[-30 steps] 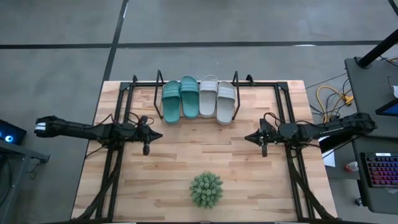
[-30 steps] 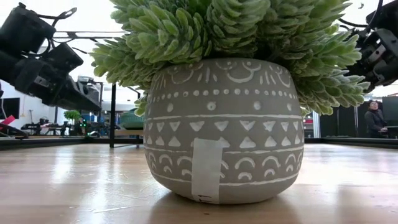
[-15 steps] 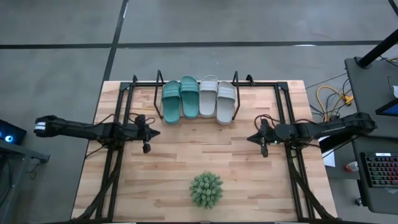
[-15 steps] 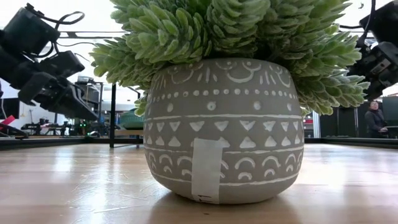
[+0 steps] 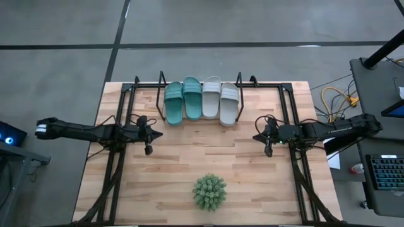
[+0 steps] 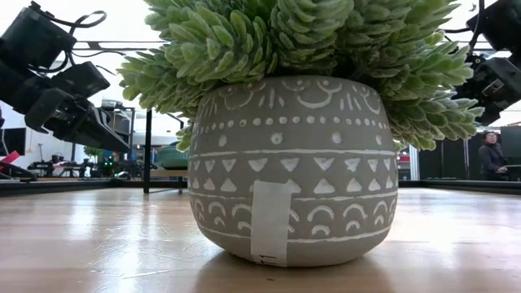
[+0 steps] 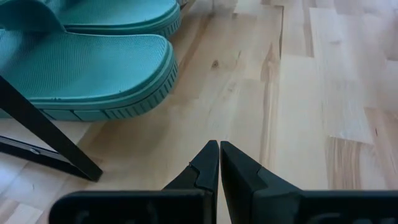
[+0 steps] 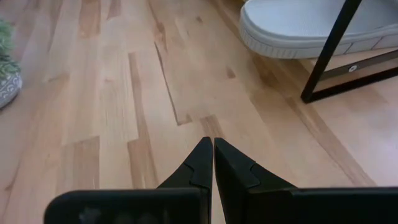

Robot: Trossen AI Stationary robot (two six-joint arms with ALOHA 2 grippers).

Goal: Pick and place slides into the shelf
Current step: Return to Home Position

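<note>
Two teal slides (image 5: 183,99) and two pale grey slides (image 5: 220,100) lie side by side in the black wire shelf (image 5: 161,81) at the table's far middle, their near ends sticking out over the wooden table. My left gripper (image 5: 161,135) is shut and empty, near the teal pair's near end (image 7: 99,68). My right gripper (image 5: 254,138) is shut and empty, near the grey pair's near end (image 8: 292,28). Both hang above the table.
A potted spiky green plant (image 5: 209,192) stands at the table's near middle and fills the low view (image 6: 293,171). Black frame bars (image 5: 117,157) run along the table's left and right sides. Bare wood lies between the grippers (image 5: 208,142).
My right gripper has drawn back toward the table's right edge, staying shut. My left gripper has kept nearly still.
</note>
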